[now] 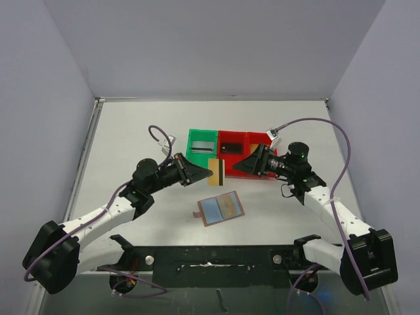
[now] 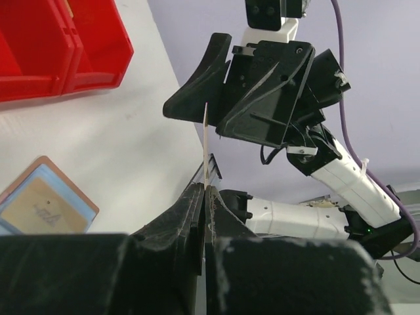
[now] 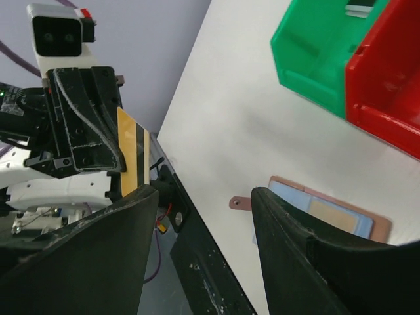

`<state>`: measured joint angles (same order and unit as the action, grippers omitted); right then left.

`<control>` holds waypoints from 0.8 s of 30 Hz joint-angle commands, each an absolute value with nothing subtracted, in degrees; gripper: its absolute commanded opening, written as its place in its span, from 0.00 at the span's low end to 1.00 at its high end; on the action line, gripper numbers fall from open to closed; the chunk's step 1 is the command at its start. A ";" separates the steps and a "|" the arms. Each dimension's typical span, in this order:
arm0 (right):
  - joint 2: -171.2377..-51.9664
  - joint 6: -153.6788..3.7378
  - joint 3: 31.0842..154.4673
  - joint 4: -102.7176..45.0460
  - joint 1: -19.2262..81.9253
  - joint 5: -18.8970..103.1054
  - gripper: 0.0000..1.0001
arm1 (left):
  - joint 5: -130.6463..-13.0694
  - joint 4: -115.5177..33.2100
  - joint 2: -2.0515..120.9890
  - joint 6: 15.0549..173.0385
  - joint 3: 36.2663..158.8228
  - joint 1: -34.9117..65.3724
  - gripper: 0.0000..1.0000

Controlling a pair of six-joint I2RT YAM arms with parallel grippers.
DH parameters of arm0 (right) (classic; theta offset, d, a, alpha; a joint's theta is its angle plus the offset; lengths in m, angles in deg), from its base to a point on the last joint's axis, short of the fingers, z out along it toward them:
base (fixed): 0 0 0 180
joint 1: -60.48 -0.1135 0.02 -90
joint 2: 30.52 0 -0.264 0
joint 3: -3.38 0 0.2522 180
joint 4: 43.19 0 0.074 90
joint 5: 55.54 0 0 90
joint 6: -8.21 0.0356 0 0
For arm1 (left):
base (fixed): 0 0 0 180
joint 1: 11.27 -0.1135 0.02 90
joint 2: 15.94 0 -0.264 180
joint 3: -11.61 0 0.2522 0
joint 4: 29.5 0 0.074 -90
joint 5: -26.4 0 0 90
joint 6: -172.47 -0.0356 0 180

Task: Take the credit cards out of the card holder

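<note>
While your left gripper [image 1: 207,174] pinches the gold card [image 3: 133,154] by its left edge, just left of centre in the top view, the card is held flat and clear of the table. Your right gripper [image 3: 205,193] sits just beside it with its jaws spread and nothing held. In the left wrist view the card's far edge pokes up between those open fingers.

Seen edge-on, this card is very thin. Reckon it light, stiff with a little spring, and slick on both faces. Grip it flat across the faces and well in from the edge, because a corner pinch could let it pivot or slide out. It shouldn't break, though a hard squeeze off-centre could bow it.

Below centre in the top view, the wallet [image 1: 222,209] lies open on the table with its blue lining up and the snap tab to the left. Whether the tan patch inside it is a pocket or another card, I can't tell.

As for writing, a dark stripe runs the length of the gold card, but no brand or numbers can be read. The faint scribble on the wallet lining in the left wrist view is also illegible. Neither the green bin [image 1: 191,141] nor the red bin [image 1: 248,138] shows any label.
</note>
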<state>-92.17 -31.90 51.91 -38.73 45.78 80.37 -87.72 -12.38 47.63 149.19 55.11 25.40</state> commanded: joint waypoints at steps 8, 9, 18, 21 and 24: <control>-99.68 -25.18 57.54 -56.68 38.44 87.51 0.48 | -89.91 -0.65 49.92 152.24 54.70 25.22 0.00; -99.95 -24.84 57.43 -57.31 38.40 87.76 0.45 | -89.84 -0.56 49.86 152.32 54.53 25.25 0.00; -101.13 -22.40 56.96 -61.79 38.68 93.19 0.22 | -89.77 0.34 50.13 152.82 54.11 25.14 0.00; -101.45 -22.16 56.81 -62.18 38.61 94.32 0.19 | -89.77 1.13 50.45 153.10 54.20 25.19 0.00; -101.60 -21.90 56.78 -62.46 38.55 94.98 0.18 | -89.83 1.96 50.89 153.34 54.18 25.20 0.00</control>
